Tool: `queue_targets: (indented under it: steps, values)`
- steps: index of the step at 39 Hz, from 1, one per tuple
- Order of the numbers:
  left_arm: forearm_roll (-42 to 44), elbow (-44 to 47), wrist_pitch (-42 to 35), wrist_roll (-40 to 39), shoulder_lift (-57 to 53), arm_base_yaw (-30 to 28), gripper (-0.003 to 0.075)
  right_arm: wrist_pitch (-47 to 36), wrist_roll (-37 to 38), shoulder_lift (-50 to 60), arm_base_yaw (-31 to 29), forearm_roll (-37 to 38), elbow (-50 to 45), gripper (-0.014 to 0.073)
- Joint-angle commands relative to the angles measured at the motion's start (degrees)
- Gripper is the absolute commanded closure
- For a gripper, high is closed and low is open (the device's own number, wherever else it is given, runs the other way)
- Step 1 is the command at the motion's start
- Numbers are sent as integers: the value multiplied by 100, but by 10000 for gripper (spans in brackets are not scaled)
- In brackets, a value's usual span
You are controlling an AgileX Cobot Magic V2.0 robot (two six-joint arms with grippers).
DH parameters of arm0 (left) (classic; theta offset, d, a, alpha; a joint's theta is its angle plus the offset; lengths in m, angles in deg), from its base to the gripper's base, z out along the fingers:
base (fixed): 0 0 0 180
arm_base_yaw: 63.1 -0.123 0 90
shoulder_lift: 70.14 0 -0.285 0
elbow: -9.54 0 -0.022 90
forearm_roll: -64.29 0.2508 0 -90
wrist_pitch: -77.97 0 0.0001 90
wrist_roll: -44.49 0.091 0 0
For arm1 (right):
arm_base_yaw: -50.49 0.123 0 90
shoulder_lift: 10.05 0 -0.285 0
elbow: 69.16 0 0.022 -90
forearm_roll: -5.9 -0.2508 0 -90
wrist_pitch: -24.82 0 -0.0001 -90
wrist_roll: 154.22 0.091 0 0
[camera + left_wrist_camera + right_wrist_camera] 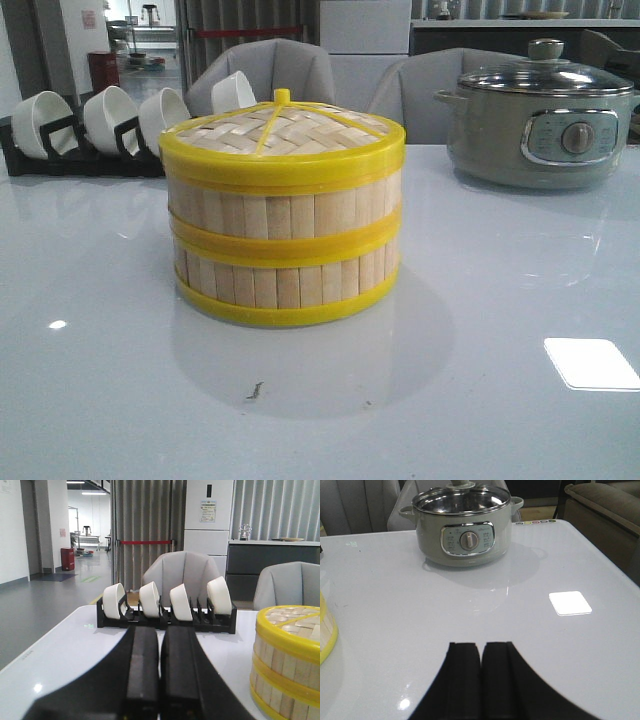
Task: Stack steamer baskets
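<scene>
front view: steamer baskets (pixel 283 240) were seen stacked mid-table, capped by lid (pixel 283 127).
left gripper (pixel 160 680): pressed closed, nothing held.
right gripper (pixel 481 680): pressed closed, nothing held.

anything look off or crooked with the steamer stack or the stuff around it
Nothing stands out. The two steamer baskets sit squarely stacked with the lid level on top; only a small dark speck lies on the table in front.
</scene>
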Motion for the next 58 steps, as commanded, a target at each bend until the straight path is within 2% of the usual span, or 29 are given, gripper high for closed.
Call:
queue_targets:
  steps: [1,7,58]
  values:
    - [49,3,-157,-21,-98,-74,633,-478,-25,-52,-23,57,170,543]
    - [111,3,34,-21,-88,-155,633,-480,-25,-56,-23,57,170,543]
    - [401,3,130,-21,-77,-158,633,-480,-25,-56,-23,57,170,543]
